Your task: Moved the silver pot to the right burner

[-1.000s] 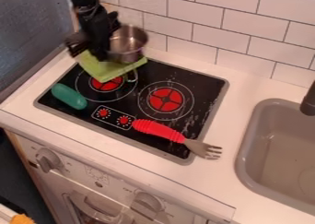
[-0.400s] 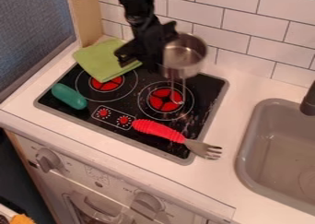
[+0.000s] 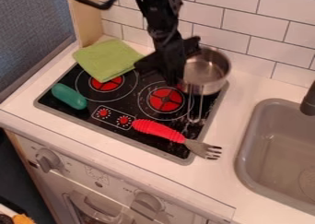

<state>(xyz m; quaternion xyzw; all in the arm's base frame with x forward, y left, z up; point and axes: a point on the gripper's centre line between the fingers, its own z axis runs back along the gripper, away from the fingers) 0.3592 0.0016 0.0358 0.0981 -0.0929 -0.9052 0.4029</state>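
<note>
The gripper (image 3: pixel 175 78) hangs over the back of the stove, shut on the left side of the silver pot. The silver pot (image 3: pixel 207 74) is held upright over the stove's back right corner, with its handle pointing toward the front. Just in front and to the left of the pot lies the right burner (image 3: pixel 166 100), its red centre uncovered. The pot's left wall is partly hidden behind the gripper.
A green cloth (image 3: pixel 107 59) lies at the stove's back left, beside the left burner (image 3: pixel 106 83). A teal object (image 3: pixel 69 96) rests at the left edge. A red-handled fork (image 3: pixel 159 129) crosses the front edge. The grey sink (image 3: pixel 248 140) is at the right.
The gripper has carried the pot rightward from above the cloth and left burner, past the back of the right burner. The cloth, teal object and fork have stayed put.
</note>
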